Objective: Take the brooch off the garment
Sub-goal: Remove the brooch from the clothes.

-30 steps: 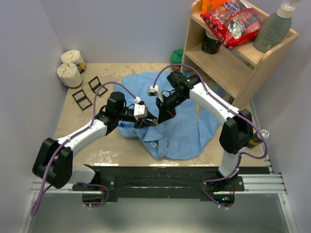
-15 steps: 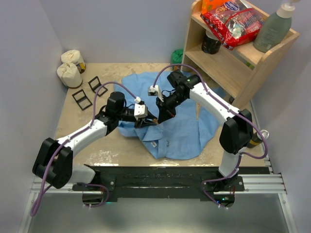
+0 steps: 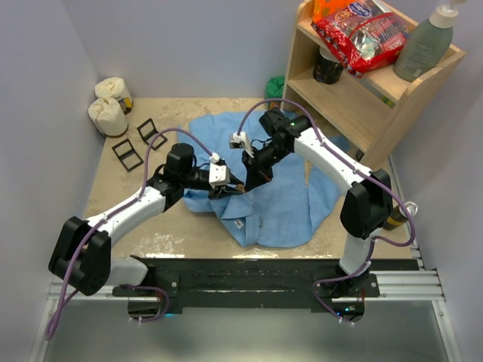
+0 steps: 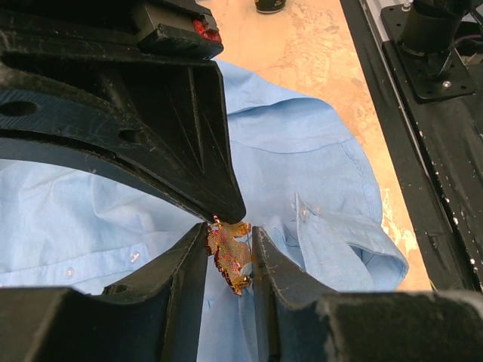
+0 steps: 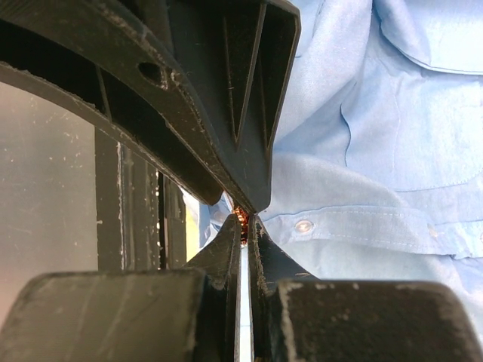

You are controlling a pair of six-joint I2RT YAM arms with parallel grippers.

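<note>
The garment [image 3: 287,204] lies spread on the table, a light-blue button-up shirt also seen in the left wrist view [image 4: 317,166] and the right wrist view [image 5: 377,113]. Both grippers meet over its left part. The brooch [image 4: 230,253], a small red-gold glittering leaf, sits between the fingers of my left gripper [image 4: 230,230], which is partly open around it. My right gripper [image 5: 244,220] is shut on the brooch's upper edge [image 5: 241,219]. From above, the left gripper [image 3: 234,188] and right gripper [image 3: 247,183] touch tip to tip and leave a bit of the brooch showing.
A wooden shelf [image 3: 362,98] at the back right carries a red snack bag [image 3: 362,34], a pump bottle [image 3: 423,45] and a dark jar [image 3: 327,66]. Two white pouches [image 3: 109,105] and two black frames [image 3: 136,143] lie at the back left.
The left arm has shifted very slightly; both grippers stay at the same spot on the shirt.
</note>
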